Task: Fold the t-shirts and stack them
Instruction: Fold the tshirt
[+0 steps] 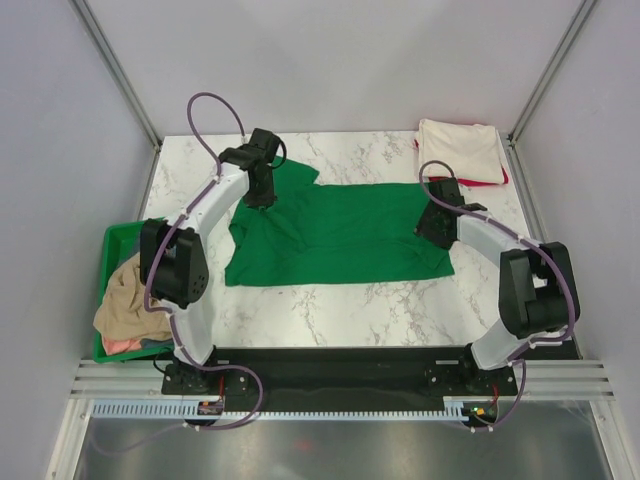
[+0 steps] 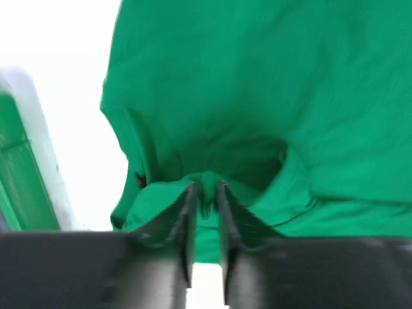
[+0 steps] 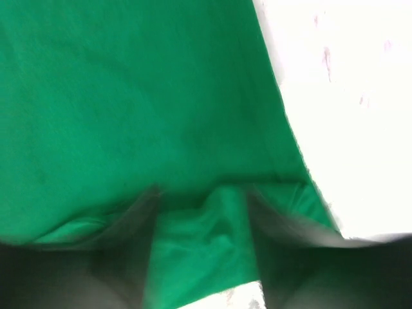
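left pincer (image 2: 206, 192) on green t-shirt (image 2: 257, 77) (creased)

Green t-shirt (image 1: 340, 235): bright, plain, spread mostly flat, left side rumpled. Bunched fold seen pinched between nearly closed left fingers (image 2: 188, 225). Second raised fold seen between right fingers (image 3: 129, 270) at shirt's edge; grip obscured by blur. Cream-white t-shirt (image 1: 460, 150): folded flat, set beyond right fingers, apart. Red t-shirt (image 1: 506, 181): thin edge shown beneath cream-white one. Tan t-shirt (image 1: 125, 290): crumpled heap, well left of left fingers.

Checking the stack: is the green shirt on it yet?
No, the green shirt lies spread out, apart from the far-right stack.
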Robot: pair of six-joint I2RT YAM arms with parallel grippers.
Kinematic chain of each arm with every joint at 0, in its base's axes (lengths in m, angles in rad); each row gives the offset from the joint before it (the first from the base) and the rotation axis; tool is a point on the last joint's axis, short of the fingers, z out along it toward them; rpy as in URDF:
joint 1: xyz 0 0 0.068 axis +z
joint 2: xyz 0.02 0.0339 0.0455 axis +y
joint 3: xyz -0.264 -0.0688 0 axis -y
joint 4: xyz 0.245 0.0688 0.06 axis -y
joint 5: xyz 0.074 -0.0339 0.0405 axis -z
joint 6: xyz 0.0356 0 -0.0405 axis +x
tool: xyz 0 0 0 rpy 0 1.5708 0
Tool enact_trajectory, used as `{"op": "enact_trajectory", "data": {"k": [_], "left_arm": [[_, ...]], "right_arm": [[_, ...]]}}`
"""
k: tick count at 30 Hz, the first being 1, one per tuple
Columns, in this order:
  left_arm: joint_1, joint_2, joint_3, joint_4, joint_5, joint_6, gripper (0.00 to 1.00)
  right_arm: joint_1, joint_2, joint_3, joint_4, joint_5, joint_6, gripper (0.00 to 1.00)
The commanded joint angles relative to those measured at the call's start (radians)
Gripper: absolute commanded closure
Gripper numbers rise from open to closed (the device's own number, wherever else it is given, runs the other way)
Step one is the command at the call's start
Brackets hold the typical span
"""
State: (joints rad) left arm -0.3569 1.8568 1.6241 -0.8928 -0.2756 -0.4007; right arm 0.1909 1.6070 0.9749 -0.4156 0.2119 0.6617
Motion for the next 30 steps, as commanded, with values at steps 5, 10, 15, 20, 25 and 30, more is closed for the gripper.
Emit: {"op": "enact_trajectory", "data": {"k": [5, 10, 15, 20, 25, 30], "left_arm": [[0.033, -0.002, 0.249, -0.12, -0.021, 0.039, 0.47], [0.004, -0.203, -0.012, -0.08, -0.025, 0.017, 0.44], [-0.036, -0.425, -0.288, -0.043, 0.006, 0.007, 0.45], [-0.039, -0.636, -0.536, 0.067, 0.053, 0.048, 0.44], [-0.04, -0.627, -0.621, 0.095, 0.07, 0.06, 0.46], [-0.044, -0.625, -0.627, 0.098, 0.076, 0.069, 0.48]], "right_arm": [[-0.096, 0.018, 0.16, 0.015, -0.069, -0.088, 0.19], [-0.067, -0.122, 0.067, 0.057, -0.138, -0.099, 0.19], [0.079, -0.223, -0.083, 0.081, -0.164, -0.099, 0.21], [0.117, -0.196, -0.177, 0.164, -0.2, -0.074, 0.32], [0.119, -0.101, -0.144, 0.172, -0.183, -0.094, 0.4], [0.12, -0.058, -0.102, 0.16, -0.123, -0.111, 0.4]]}}
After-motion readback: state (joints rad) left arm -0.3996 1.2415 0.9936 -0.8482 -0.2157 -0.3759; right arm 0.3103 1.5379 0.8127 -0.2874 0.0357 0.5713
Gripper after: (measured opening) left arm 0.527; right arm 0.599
